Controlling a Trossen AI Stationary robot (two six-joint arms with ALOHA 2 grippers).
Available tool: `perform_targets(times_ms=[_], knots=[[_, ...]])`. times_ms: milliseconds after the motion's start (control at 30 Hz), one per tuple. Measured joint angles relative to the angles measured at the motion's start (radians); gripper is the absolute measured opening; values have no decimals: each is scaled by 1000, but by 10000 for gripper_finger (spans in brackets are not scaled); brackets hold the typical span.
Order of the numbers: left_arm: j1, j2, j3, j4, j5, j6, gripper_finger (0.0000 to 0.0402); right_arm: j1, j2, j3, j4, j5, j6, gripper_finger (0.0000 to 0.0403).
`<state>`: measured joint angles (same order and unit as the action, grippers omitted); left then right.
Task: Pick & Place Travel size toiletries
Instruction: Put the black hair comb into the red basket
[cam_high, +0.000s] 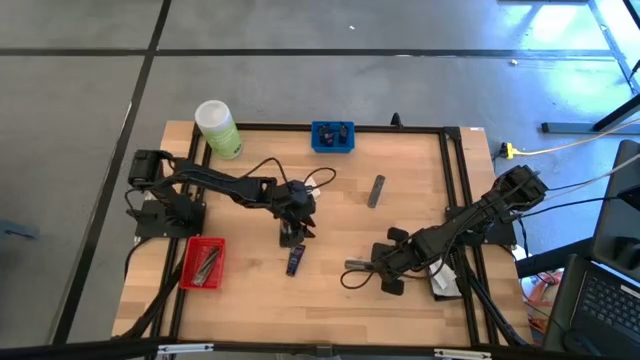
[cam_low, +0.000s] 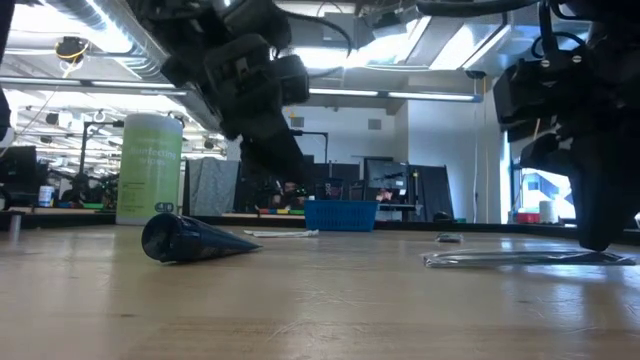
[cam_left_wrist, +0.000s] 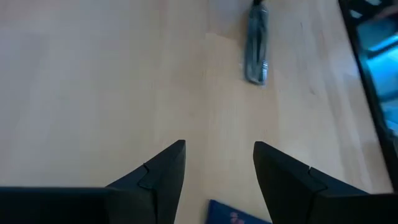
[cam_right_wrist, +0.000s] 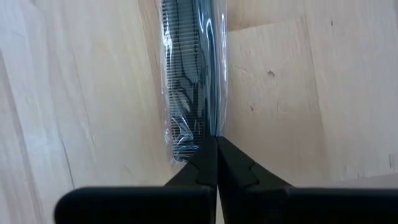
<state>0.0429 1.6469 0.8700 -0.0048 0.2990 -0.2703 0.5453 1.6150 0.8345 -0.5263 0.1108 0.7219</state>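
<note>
A: What is seen from above that is missed from the table's level?

B: The whole table (cam_high: 398, 302) is seen. The left gripper (cam_high: 291, 236) is held over the middle, and its fingers are spread with nothing between them. Just beside it, nearer the front edge, a navy tube (cam_high: 294, 261) is laid flat. A grey tube (cam_high: 376, 190) is laid well apart, toward the back. A red tray (cam_high: 186, 272) with grey things in it is set at the left, a blue tray (cam_high: 332, 136) at the back, and a green bottle (cam_high: 218, 129) at the back left corner.

A: And the right gripper (cam_high: 368, 266)?

B: It is placed low at the front right. Its fingers are pressed together on the end of a clear packet (cam_high: 356, 265).

A: What is shown up close?

B: In the right wrist view, the packet (cam_right_wrist: 189, 74) is seen to be shiny, with a dark comb inside, and its end is pinched by the fingers (cam_right_wrist: 202, 168). In the left wrist view, the spread fingers (cam_left_wrist: 163, 171) are seen over bare wood, with a corner of the navy tube (cam_left_wrist: 233, 214) below them and the packet farther off.

A: And from the table's level?

B: The navy tube (cam_low: 190, 238) is shown as a dark cone lying on its side. The packet (cam_low: 515, 258) is laid flat at the right. Pale wood is seen, and behind it a big room with ceiling lights, desks and screens.
</note>
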Motion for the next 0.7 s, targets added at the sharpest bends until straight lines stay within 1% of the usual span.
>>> perform_targets(times_ms=[133,300,367,467,700], knots=[[0,76,0,91,53,-7,187,0,-1,1,11,0,-1,0],[1,164,-1,219,147,-42,187,0,-2,2,14,0,-3,0],[0,195,0,275,152,-56,187,0,-2,2,15,0,-5,0],[1,230,13,290,182,-60,187,0,-2,2,18,0,-5,0],[-3,272,99,294,231,-53,187,0,-2,3,62,0,-30,0]])
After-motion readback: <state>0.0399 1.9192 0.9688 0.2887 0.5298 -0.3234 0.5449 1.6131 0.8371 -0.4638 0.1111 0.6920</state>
